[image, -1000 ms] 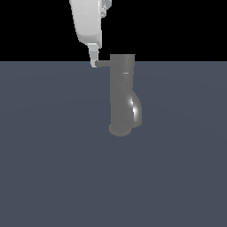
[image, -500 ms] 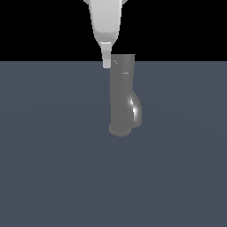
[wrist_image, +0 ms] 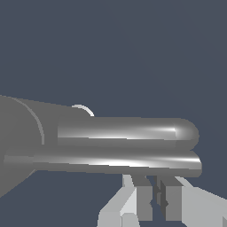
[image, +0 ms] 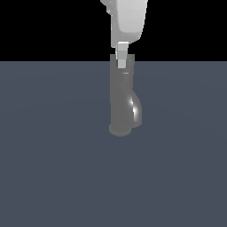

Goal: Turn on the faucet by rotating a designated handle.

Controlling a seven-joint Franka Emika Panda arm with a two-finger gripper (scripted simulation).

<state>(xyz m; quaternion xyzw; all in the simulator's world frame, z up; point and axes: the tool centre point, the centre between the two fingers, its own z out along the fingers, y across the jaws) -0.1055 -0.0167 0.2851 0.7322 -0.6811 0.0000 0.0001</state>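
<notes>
The dull grey faucet [image: 121, 95] stands upright on its round base, with its spout bulging toward the exterior view's right. My white gripper [image: 121, 61] comes down from above, its tips in front of the faucet's top, which hides the handle there. In the wrist view, two long glossy grey bars run out from the faucet body [wrist_image: 20, 133]. The nearer bar looks like the handle [wrist_image: 111, 162]. It lies right against my gripper [wrist_image: 157, 188] and covers the very tips. The fingers [wrist_image: 144, 199] stand almost together with nothing between them.
A flat blue-grey floor [image: 53, 168] spreads all around the faucet, with a black background above it. No other object shows in either view.
My gripper has moved toward the exterior view's right, from beside the faucet's top to in front of it. The lever that stuck out to the left has swung round and no longer shows there.
</notes>
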